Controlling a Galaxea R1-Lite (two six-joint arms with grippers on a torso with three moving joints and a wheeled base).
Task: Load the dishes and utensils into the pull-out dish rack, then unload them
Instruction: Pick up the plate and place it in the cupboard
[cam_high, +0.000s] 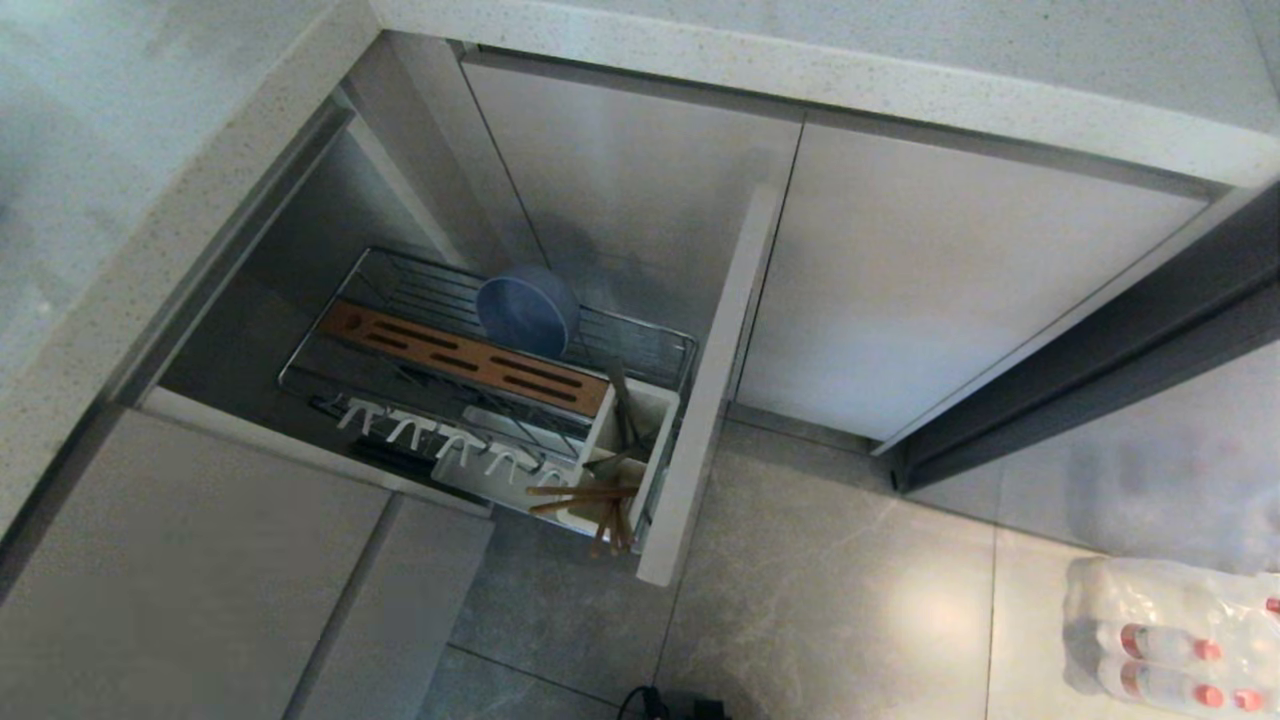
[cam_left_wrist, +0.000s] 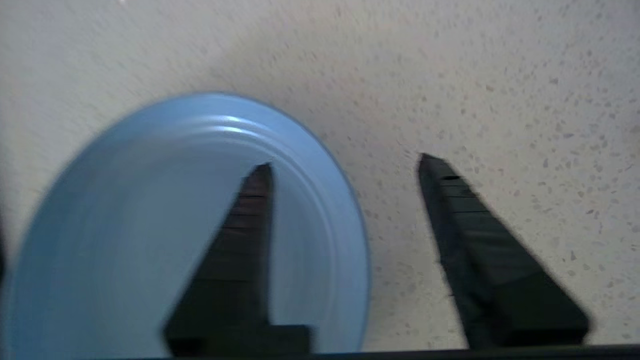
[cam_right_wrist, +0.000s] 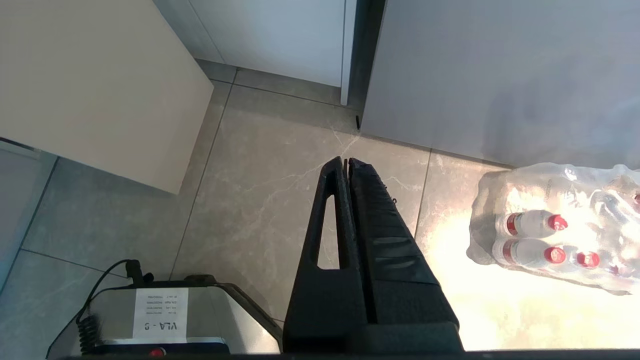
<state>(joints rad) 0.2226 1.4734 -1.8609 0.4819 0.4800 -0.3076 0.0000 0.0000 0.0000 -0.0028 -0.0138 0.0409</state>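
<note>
The light-blue plate (cam_left_wrist: 125, 225) lies on the speckled countertop (cam_left_wrist: 500, 75). My left gripper (cam_left_wrist: 346, 162) is open over it: one finger stands over the plate's inside, the other beyond its rim, and nothing is held. Neither arm shows in the head view. There the pull-out dish rack (cam_high: 300, 360) stands open, with the blue-grey bowl (cam_high: 525, 312) on edge behind the wooden strip (cam_high: 470, 360). The chopsticks (cam_high: 585, 493) and the fork (cam_high: 622, 400) sit in the white caddy (cam_high: 650, 400). My right gripper (cam_right_wrist: 346, 160) hangs shut and empty over the floor.
The rack's pale front panel (cam_high: 715, 380) juts out over the tiled floor. White plate prongs (cam_high: 440, 440) line the rack's near side. A wrapped pack of water bottles (cam_high: 1170, 640) lies on the floor at the right. My base (cam_right_wrist: 165, 315) is below the right gripper.
</note>
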